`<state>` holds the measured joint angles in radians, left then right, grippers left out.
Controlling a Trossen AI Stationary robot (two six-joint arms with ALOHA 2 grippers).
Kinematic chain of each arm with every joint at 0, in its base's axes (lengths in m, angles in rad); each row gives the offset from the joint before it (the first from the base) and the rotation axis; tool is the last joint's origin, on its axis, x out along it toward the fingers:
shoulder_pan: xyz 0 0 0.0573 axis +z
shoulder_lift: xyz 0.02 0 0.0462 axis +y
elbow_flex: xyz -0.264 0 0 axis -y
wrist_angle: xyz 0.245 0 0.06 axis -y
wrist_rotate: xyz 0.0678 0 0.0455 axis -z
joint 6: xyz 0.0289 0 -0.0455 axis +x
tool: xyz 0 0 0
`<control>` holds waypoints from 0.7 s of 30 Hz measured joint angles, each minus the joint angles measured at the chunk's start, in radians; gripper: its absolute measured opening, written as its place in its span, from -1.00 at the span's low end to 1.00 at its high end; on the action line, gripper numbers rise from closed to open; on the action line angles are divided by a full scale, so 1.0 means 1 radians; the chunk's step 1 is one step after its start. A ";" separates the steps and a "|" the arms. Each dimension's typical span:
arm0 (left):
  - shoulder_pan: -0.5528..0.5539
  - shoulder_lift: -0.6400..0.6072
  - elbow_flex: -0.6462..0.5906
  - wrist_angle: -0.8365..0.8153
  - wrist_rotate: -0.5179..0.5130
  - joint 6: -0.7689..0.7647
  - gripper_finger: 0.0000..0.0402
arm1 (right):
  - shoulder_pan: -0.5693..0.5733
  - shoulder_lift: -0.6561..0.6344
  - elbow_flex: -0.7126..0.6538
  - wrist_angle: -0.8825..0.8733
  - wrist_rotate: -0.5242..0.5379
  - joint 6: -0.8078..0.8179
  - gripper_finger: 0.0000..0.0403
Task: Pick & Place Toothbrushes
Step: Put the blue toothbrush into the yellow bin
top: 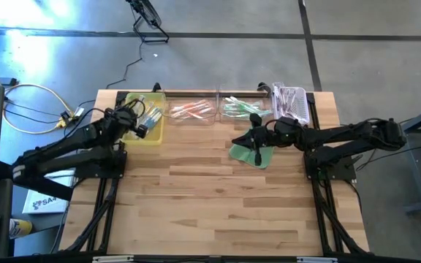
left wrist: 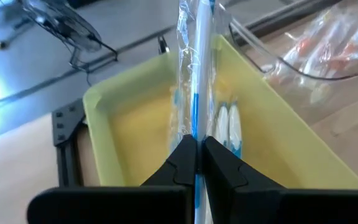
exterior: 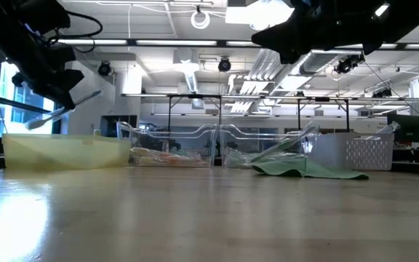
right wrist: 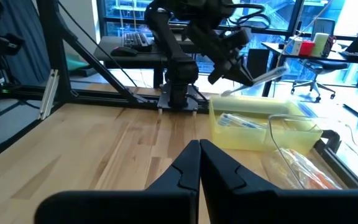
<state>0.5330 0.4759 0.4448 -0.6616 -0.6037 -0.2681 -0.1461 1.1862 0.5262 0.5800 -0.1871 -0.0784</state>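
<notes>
I've got L gripper [left wrist: 197, 152] pinching a blue toothbrush [left wrist: 196, 68] over the yellow bin [left wrist: 129, 118]; R gripper [right wrist: 199, 158] pressed together, empty, above green cloth [top: 251, 153]

Lab — monitors [right wrist: 126, 38], open ceiling.

One blue-and-white toothbrush [left wrist: 196, 74] in a clear, glossy wrapper is held above the yellow bin [left wrist: 123, 118], tilted. Several further blue-and-white wrapped toothbrushes [left wrist: 227, 124] lie inside this bin. Orange-accented toothbrushes [top: 193, 110] lie in a clear tray, green-accented toothbrushes [top: 237, 109] in the adjacent clear tray. Pinkish wrapped toothbrushes [top: 291, 101] fill the white basket [top: 303, 115].
</notes>
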 joint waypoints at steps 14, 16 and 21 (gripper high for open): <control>0.229 0.216 0.000 0.080 0.210 0.062 -0.96 | 0.000 0.000 0.000 -0.020 0.001 0.002 -0.99; 0.226 0.242 0.000 0.091 0.211 0.062 -0.93 | 0.000 0.000 0.000 -0.029 0.001 0.002 -0.99; 0.226 0.284 0.000 0.095 0.214 0.062 -0.73 | 0.000 0.000 0.000 -0.041 0.001 0.002 -0.99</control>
<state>0.7593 0.7598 0.4450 -0.5669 -0.3897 -0.2062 -0.1463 1.1862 0.5262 0.5391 -0.1860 -0.0759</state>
